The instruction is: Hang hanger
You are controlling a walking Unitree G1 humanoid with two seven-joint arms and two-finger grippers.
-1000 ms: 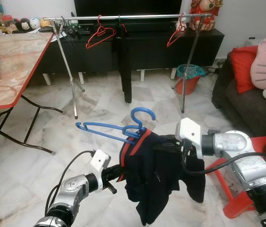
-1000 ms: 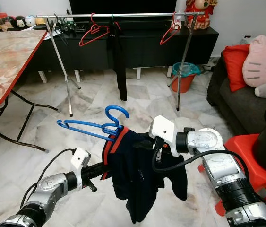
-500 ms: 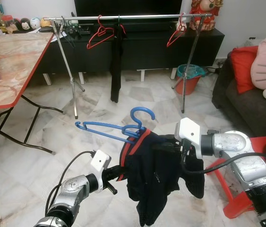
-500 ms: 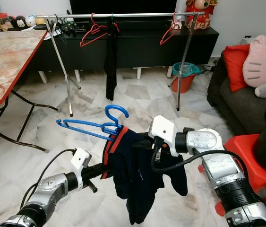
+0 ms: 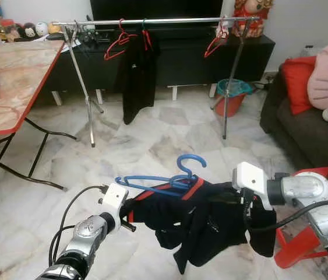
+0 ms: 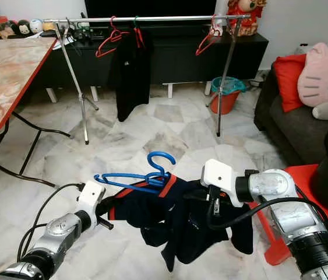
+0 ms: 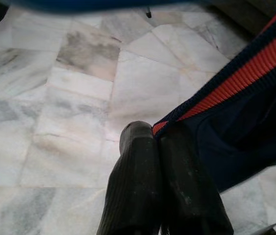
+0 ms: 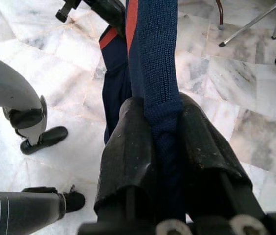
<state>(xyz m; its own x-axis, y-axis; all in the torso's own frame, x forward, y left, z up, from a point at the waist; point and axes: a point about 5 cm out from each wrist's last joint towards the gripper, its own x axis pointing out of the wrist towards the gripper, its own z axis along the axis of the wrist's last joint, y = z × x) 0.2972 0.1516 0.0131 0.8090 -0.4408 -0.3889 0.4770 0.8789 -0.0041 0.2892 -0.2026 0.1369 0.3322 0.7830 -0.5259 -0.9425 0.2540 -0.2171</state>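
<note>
Bright, even indoor light, soft shadows; head views sharp, wrist foregrounds slightly blurred.

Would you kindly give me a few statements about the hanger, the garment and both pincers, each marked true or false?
1. The blue hanger sits in the dark garment with red trim. True.
2. The left pincer is open and clear of the cloth. False: it is shut on the garment's red-trimmed edge.
3. The right pincer clamps a fold of the garment. True.
4. The blue hanger already hangs on the clothes rail. False: it is held low between the arms, well short of the rail.
5. A black garment hangs on the rail. True.
6. The hangers on the rail are green. False: they are red.
</note>
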